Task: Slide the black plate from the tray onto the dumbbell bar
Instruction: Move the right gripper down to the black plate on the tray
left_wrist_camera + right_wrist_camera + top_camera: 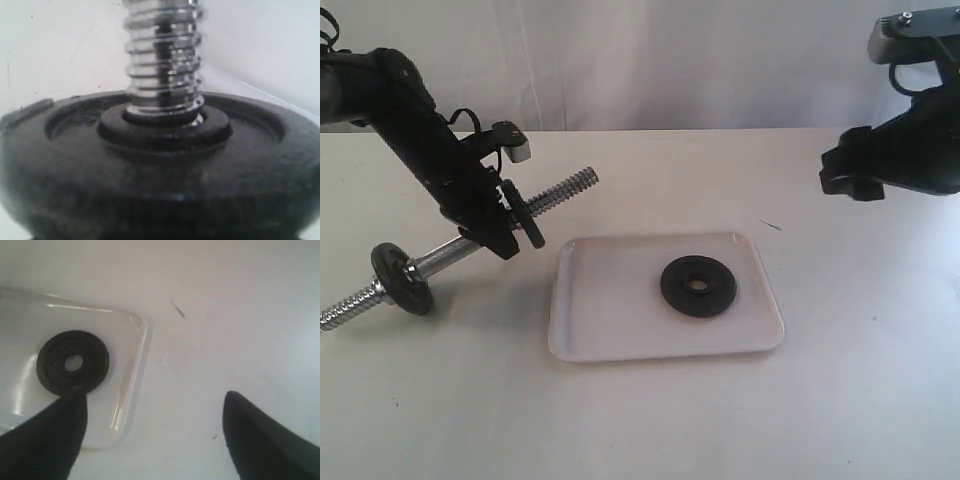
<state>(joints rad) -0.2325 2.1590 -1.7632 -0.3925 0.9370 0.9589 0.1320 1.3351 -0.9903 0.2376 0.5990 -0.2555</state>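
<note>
Exterior view has the slim chrome steel dumbbell bar slanting from lower left, where a black disc sits, up to its threaded tip at upper right. The left gripper is clenched on the bar's handle, just inboard of the small round matte-black plate, which is threaded onto that upper end. Further right, the pale white rectangular plastic tray holds another black disc. The right gripper hangs splayed above the white tabletop; a pale wall stands behind.

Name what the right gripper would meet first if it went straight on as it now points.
Probably the bare table beside the tray; the open right gripper centres there. One finger lines up over the tray's edge and might touch first; depth unclear.
</note>
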